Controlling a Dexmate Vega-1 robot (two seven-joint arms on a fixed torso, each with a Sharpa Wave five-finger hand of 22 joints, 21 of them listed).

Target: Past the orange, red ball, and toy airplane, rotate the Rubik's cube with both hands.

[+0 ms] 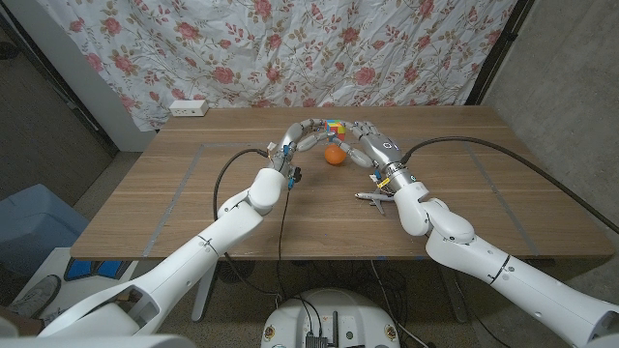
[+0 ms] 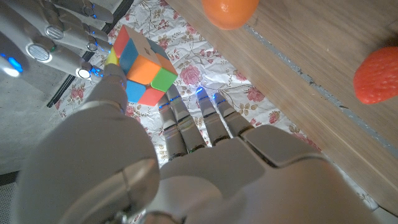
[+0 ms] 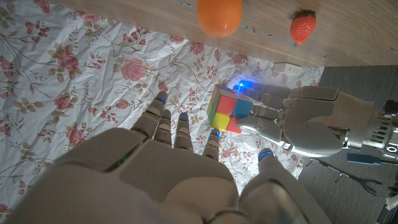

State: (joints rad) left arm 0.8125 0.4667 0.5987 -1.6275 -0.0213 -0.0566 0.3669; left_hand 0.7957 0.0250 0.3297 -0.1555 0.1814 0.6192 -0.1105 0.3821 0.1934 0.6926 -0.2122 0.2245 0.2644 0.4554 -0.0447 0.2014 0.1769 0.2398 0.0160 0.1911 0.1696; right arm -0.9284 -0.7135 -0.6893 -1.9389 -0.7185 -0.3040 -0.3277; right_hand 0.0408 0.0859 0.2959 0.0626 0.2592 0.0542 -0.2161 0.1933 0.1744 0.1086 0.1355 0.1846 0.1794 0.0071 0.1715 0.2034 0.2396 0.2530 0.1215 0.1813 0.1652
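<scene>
The Rubik's cube [image 1: 335, 127] is held up off the wooden table [image 1: 193, 193], past the orange [image 1: 335, 155]. My left hand [image 1: 302, 134] grips it from the left; in the left wrist view its thumb presses the cube [image 2: 140, 66]. My right hand [image 1: 368, 135] comes in from the right with its fingers [image 2: 59, 38] spread, their tips at the cube's side. The right wrist view has the cube [image 3: 227, 112] in my left hand [image 3: 311, 121], just beyond my right hand [image 3: 155, 177]. The toy airplane [image 1: 372, 199] lies nearer me. A red strawberry-like thing [image 3: 303, 26] lies beside the orange [image 3: 219, 15].
A white power strip [image 1: 189, 107] sits at the table's far left corner. A floral curtain [image 1: 290, 48] hangs right behind the table. Bare wood lies on both sides of my arms.
</scene>
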